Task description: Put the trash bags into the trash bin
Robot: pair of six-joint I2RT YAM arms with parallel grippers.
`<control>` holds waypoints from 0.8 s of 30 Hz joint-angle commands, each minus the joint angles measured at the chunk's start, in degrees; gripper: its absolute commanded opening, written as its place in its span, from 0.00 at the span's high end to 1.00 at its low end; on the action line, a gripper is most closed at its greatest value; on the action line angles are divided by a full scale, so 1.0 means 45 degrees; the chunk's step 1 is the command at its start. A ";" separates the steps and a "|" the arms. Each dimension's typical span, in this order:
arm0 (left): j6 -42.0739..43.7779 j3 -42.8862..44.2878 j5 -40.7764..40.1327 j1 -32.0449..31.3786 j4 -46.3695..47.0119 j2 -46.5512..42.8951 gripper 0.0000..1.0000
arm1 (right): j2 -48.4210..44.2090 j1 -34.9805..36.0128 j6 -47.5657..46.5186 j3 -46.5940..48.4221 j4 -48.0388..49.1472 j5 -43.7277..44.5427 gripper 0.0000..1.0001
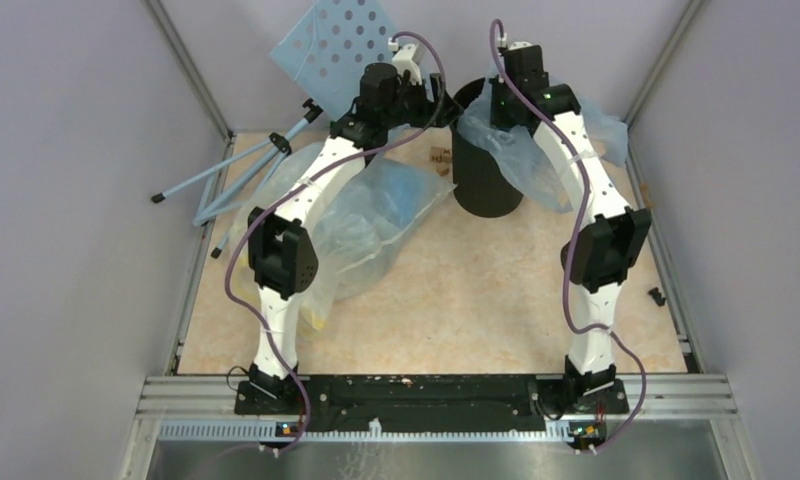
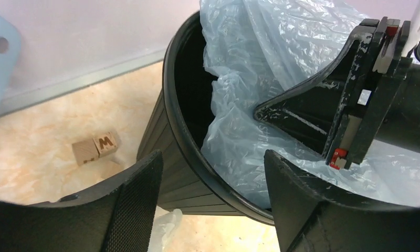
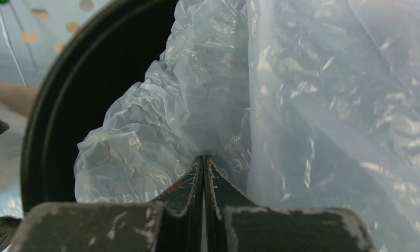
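The black trash bin [image 1: 481,185] stands at the back middle of the table. A light-blue trash bag [image 1: 528,160] hangs over its right rim, partly inside the opening. My right gripper [image 3: 203,157] is shut on a fold of the bag [image 3: 302,94] over the bin's mouth [image 3: 45,115]; from above it [image 1: 498,108] sits at the rim. My left gripper [image 2: 212,157] is open and empty, with the bin's rim [image 2: 171,94] between its fingers and the bag [image 2: 260,52] beyond. From above, the left gripper [image 1: 448,100] is at the bin's left rim.
A big clear yellowish sack [image 1: 376,225] lies left of the bin under the left arm. A pale-blue perforated panel [image 1: 336,40] and a light-blue tripod [image 1: 246,165] are at the back left. Small wooden blocks [image 1: 439,155] lie by the bin, also in the left wrist view [image 2: 96,148].
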 commanded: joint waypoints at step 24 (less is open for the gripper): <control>-0.0353 0.1733 0.0718 0.0059 -0.1739 -0.0115 1.00 | -0.2991 -0.0065 -0.0420 -0.0001 -0.0472 -0.3098 0.74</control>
